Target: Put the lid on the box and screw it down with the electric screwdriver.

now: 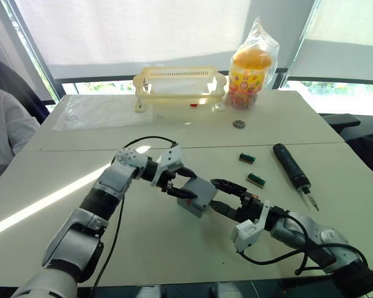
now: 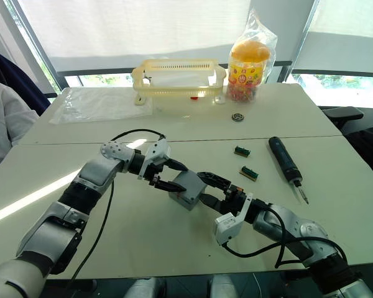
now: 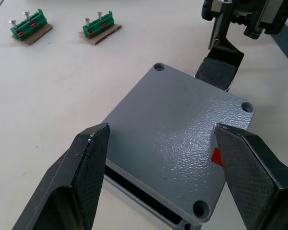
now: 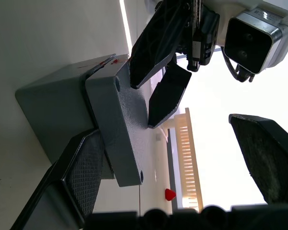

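Observation:
The grey-blue box [image 1: 193, 207] stands mid-table with the lid [image 1: 199, 187] lying on top, slightly skewed, so a dark gap shows along one edge [image 3: 134, 188]. A red mark [image 3: 216, 157] shows at the lid's edge. My left gripper [image 1: 186, 184] is open, its fingers straddling the lid [image 3: 177, 139] from the left. My right gripper [image 1: 219, 195] is open on the box's right side. One of its pads [image 3: 220, 67] rests against the box's edge. The black electric screwdriver [image 1: 290, 166] lies on the table to the right, apart from both grippers.
Two green terminal blocks [image 1: 247, 158] [image 1: 255, 180] lie between the box and the screwdriver. At the back stand a yellow basket [image 1: 180, 87] and a bag of snacks [image 1: 252, 65], with a small round part [image 1: 239, 123] in front. A person's sleeve [image 1: 6, 130] is at far left.

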Tool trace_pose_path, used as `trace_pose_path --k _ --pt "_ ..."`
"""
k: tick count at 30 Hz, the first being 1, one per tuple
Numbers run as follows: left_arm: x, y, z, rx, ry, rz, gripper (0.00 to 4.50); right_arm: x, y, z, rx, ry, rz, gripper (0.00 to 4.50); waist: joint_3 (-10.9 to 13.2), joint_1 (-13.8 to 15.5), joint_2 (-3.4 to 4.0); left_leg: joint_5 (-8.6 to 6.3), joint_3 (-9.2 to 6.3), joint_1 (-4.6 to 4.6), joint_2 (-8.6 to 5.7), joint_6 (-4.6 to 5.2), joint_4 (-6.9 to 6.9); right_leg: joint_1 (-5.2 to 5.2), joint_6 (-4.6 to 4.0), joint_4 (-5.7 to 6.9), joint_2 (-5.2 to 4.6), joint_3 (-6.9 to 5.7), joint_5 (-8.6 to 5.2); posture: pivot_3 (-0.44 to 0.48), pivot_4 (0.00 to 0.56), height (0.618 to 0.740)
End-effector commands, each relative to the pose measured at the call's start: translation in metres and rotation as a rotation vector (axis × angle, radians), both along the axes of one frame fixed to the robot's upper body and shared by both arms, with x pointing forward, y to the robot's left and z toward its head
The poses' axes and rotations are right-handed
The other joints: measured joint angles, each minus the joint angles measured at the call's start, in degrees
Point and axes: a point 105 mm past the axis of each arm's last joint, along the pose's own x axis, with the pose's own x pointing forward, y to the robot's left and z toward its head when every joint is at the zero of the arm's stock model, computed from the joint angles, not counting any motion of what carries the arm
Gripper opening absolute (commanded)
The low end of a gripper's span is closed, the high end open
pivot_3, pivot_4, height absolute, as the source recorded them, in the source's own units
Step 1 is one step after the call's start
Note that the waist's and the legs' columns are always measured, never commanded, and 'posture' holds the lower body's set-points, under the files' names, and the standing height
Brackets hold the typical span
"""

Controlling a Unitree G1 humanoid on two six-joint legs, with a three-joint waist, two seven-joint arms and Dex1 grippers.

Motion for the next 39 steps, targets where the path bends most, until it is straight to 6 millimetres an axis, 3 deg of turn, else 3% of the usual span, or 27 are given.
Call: trace_pose_path --k 1,14,28,30,33,37,38,39 --pt "0.002 0.011 -0.021 0.092 0.03 0.03 3.53 0.0 -0.002 -0.002 -0.022 0.009 -0.004 4.44 0.0 0.0 0.0 0.0 0.0 0.0 0.0 0.0 0.0 0.0 0.0 0.0 0.0 0.0 0.0 0.0 0.15 0.74" --pt "0.003 0.014 -0.028 0.111 0.026 0.039 3.53 0.003 -0.013 -0.001 -0.086 -0.002 0.025 4.44 -0.01 0.0 0.0 0.0 0.01 0.0 0.0 0.0 0.0 0.0 -0.02 -0.01 0.0 0.0 -0.01 0.0 0.15 0.74" --pt "0.004 0.018 -0.028 0.121 0.018 0.043 3.53 0.006 -0.023 0.005 -0.015 0.015 -0.045 4.44 -0.01 0.03 0.0 0.0 0.01 0.0 0.0 0.01 -0.01 0.0 -0.02 -0.05 -0.01 0.0 -0.01 0.0 0.15 0.74" --pt "0.005 0.019 -0.029 0.124 0.02 0.05 3.53 0.007 -0.025 0.007 -0.003 0.017 -0.06 3.9 -0.01 0.03 0.0 0.0 0.01 0.0 0.0 0.01 -0.01 0.01 -0.02 -0.05 -0.01 0.0 -0.01 0.0 0.15 0.74" --pt "0.005 0.023 -0.034 0.133 0.038 0.068 3.53 0.009 -0.029 0.01 0.032 0.031 -0.087 2.61 -0.01 0.05 0.0 0.0 0.01 0.0 0.0 0.01 -0.01 0.01 -0.02 -0.06 -0.01 0.0 -0.02 0.0 0.15 0.74" --pt "0.006 0.023 -0.034 0.123 0.038 0.079 3.53 0.01 -0.031 0.019 0.108 0.06 -0.119 0.31 -0.01 0.06 0.0 -0.01 0.0 0.0 0.0 0.01 -0.01 0.01 -0.02 -0.06 -0.01 0.0 -0.01 0.0 0.15 0.74" --pt "0.006 0.023 -0.033 0.12 0.038 0.079 3.53 0.01 -0.031 0.02 0.125 0.069 -0.123 0.03 -0.01 0.06 0.0 -0.01 0.0 0.0 0.0 0.01 -0.02 0.01 -0.02 -0.06 -0.01 0.0 -0.01 0.0 0.15 0.74" --pt "0.007 0.023 -0.031 0.114 0.035 0.083 3.53 0.01 -0.031 0.021 0.147 0.089 -0.13 0.03 -0.01 0.06 0.0 -0.01 0.0 0.0 0.0 0.01 -0.02 0.02 -0.02 -0.06 -0.01 0.0 -0.02 0.0 0.15 0.74"
